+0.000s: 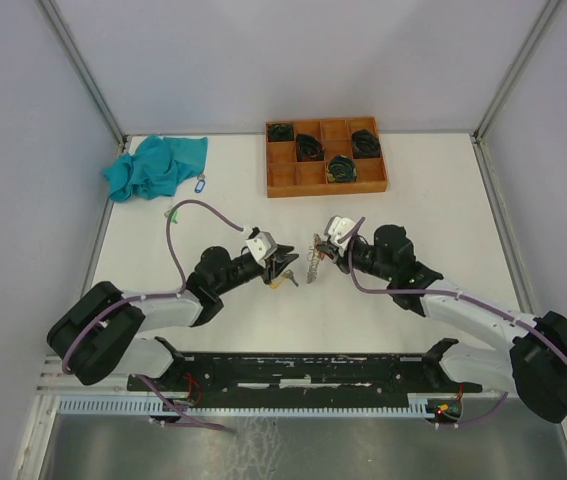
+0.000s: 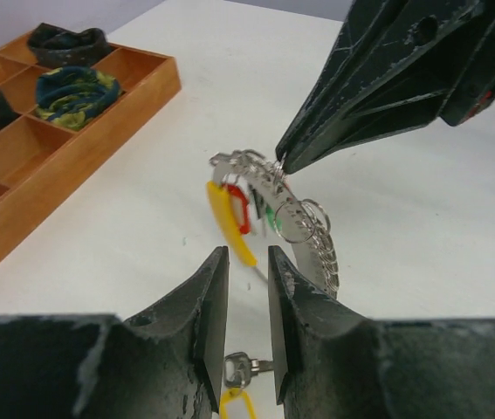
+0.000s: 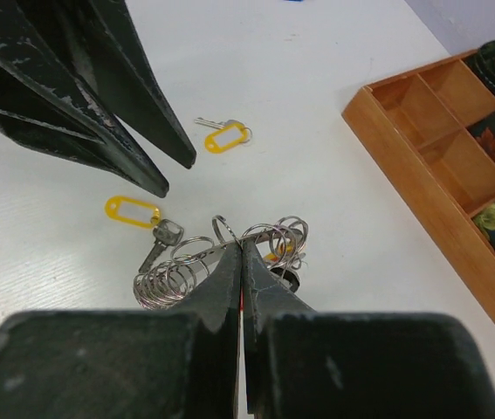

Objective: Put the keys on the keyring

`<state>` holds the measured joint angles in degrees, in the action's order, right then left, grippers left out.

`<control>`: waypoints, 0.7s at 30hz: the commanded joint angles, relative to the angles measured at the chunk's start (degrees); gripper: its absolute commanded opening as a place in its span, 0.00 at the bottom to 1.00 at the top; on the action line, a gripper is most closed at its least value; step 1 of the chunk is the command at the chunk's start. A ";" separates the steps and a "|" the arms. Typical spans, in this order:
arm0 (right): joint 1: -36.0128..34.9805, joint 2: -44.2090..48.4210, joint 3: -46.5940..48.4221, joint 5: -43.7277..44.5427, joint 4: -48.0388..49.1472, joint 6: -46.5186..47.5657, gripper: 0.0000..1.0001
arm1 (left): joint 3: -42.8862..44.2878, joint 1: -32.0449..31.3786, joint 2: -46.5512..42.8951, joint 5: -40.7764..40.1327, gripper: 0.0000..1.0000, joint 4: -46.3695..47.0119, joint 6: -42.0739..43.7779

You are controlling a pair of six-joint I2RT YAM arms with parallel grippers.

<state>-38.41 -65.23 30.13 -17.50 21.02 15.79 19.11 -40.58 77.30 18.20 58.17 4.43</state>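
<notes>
A: How is the worktop (image 1: 413, 230) looking?
B: The wooden tray (image 1: 323, 190) is sitting far, centre-right, carrying only dark and patterned coiled bundles (image 1: 341, 168). Not ours. The teal cloth (image 1: 153, 165) is lying far left, with a blue-tagged key (image 1: 200, 184) just beside its right edge. Both arms are meeting mid-worktop, on the near side of the tray.
A: Right arm?
B: The right fingers (image 3: 242, 262) are pinching fully closed on the keyring (image 2: 304, 223). It's looking lifted off the surface, with loose rings and coloured tags hanging. My guess is it's being presented to the other arm.
A: Left?
B: The left fingers (image 2: 219, 271) are standing slightly apart and gripping nothing. They're hovering over a yellow-tagged key (image 3: 134, 211) that's lying flat just left of the ring. Probably reaching for the keyring.
A: Any others?
B: A second yellow-tagged key (image 3: 225, 137) is lying near the first, not touching it.
A: Room to move?
B: The tray wall is sitting well apart on the far side, and open surface is showing left and right. The pinch point is the two sets of fingertips working close together.
</notes>
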 commanded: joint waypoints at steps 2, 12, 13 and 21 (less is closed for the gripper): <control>1.38 -0.46 1.20 -13.34 2.10 3.88 0.01 | 2.37 0.52 -0.85 9.40 0.29 0.19 -1.40; 1.65 -2.95 1.68 -18.31 2.41 6.46 0.01 | 1.08 0.60 1.25 15.38 0.28 4.16 3.10; 1.67 -3.09 1.72 -18.41 2.40 6.46 0.01 | 1.17 0.59 1.61 16.24 0.27 4.14 3.56; 1.59 -3.02 1.48 -18.67 2.60 6.99 0.01 | 0.95 0.61 2.53 17.77 0.26 3.94 6.42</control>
<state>-36.99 -68.51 30.13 -34.33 20.05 22.00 19.55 -40.23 79.37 34.28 58.94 7.16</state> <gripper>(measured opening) 0.013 0.269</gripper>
